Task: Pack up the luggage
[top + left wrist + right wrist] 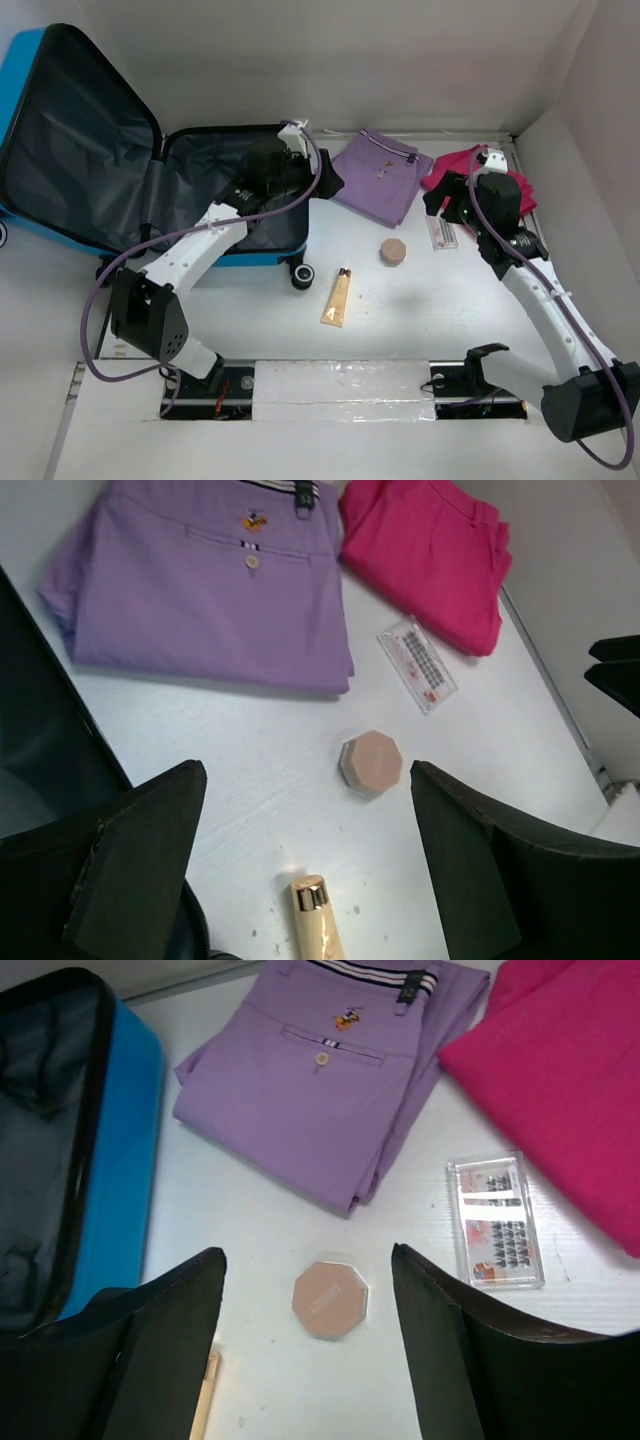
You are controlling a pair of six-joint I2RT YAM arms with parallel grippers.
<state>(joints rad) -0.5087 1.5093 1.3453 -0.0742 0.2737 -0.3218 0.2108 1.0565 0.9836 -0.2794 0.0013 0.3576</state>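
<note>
Luggage [80, 130] open at far left | left gripper [308, 780] wide, empty | right gripper [307, 1260] likewise (purple trousers [385, 175] lie between them)

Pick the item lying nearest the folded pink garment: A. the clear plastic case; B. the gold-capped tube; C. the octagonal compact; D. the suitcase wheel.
A: the clear plastic case lies right beside the edge of the pink garment, while the octagonal compact and the gold-capped tube sit farther off on the table.
</note>
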